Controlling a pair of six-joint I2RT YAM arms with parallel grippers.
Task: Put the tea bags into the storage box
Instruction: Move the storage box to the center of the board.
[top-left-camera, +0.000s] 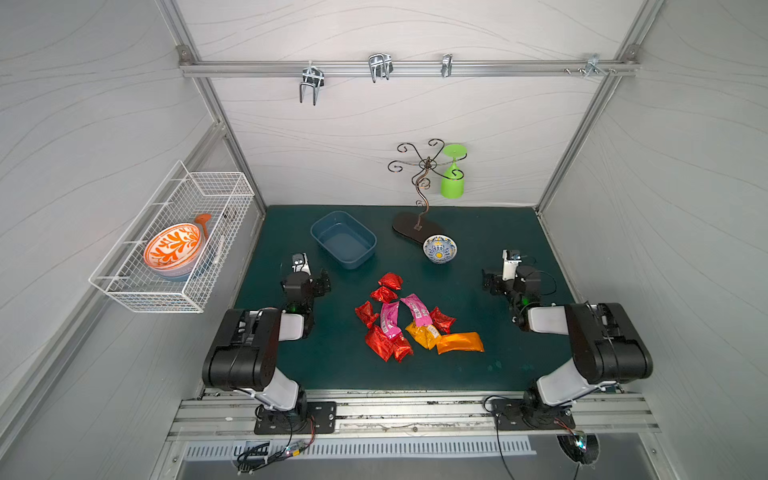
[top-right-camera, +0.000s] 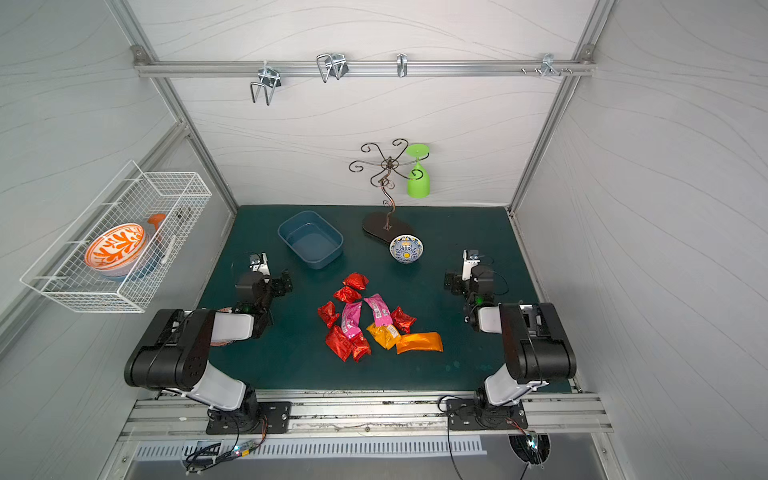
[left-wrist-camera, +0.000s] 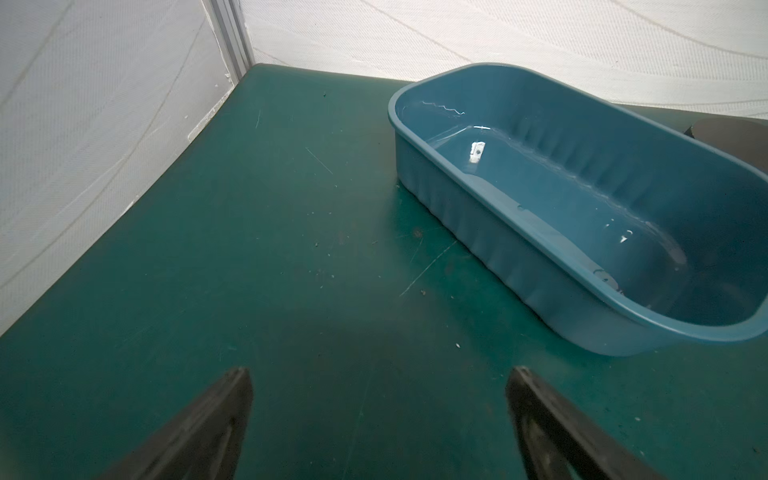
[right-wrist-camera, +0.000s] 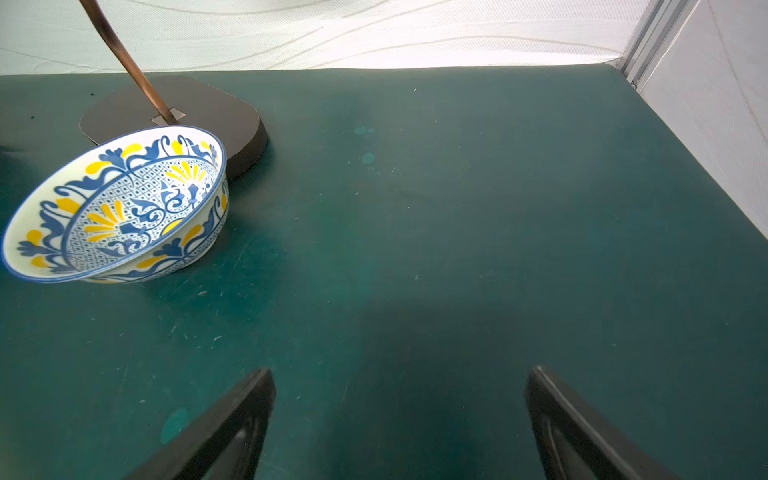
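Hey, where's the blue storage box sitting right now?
In both top views the storage box sits empty on the far left part of the green mat, beyond the tea bags and left of the small patterned bowl.

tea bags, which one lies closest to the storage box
The rearmost crinkly red tea bag, alone at the back tip of the group facing the storage box; every other one lies farther from it.

The tea bags (top-left-camera: 390, 320) are lying in a loose pile on the mat (top-left-camera: 478, 232), red, pink, yellow and orange together. From that pile, the storage box (top-left-camera: 343, 240) is sitting apart at eleven o'clock, the left gripper (top-left-camera: 323, 283) is standing at ten, the right gripper (top-left-camera: 488, 282) at two.
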